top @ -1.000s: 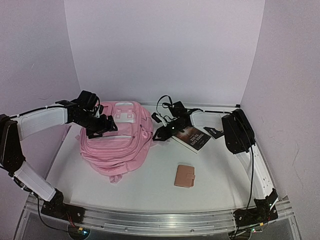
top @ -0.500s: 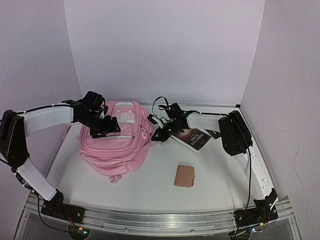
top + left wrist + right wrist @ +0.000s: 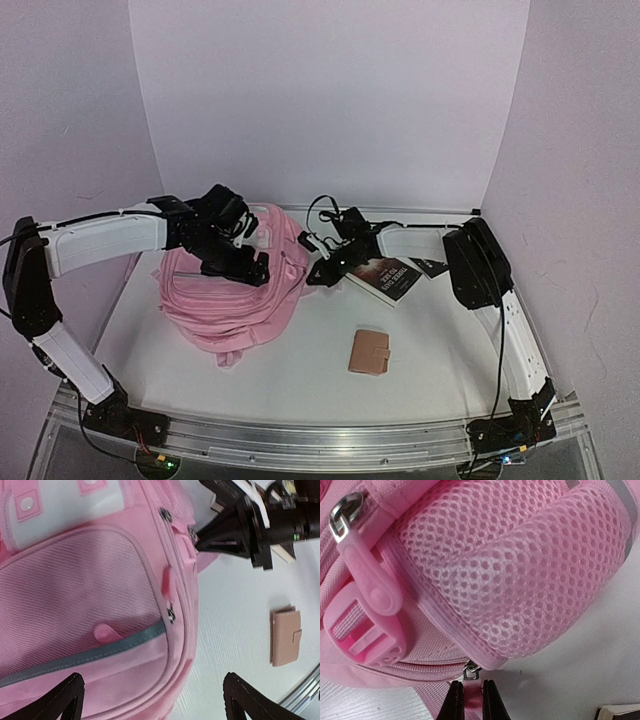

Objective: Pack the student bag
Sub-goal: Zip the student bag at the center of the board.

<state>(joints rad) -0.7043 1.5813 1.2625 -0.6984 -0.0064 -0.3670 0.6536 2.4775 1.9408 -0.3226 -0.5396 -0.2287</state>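
Pink backpack (image 3: 225,300): we find right end effector (image 3: 471,690) clamped on its zipper pull (image 3: 471,703), left end effector (image 3: 152,690) apart above it.

student bag (image 3: 235,300): pink all over, woven texture on front pocket (image 3: 75,590), pink honeycomb mesh side pocket (image 3: 520,580), grey stripe (image 3: 85,657), off-white top panel (image 3: 65,505). zip pull (image 3: 472,703) pink, slider (image 3: 470,671) silver. book (image 3: 385,275): dark cover, white lettering. wallet (image 3: 369,351): tan-pink. surface (image 3: 430,340) white. walls (image 3: 330,100) pale lilac. arms (image 3: 105,238): white shells, black joints.
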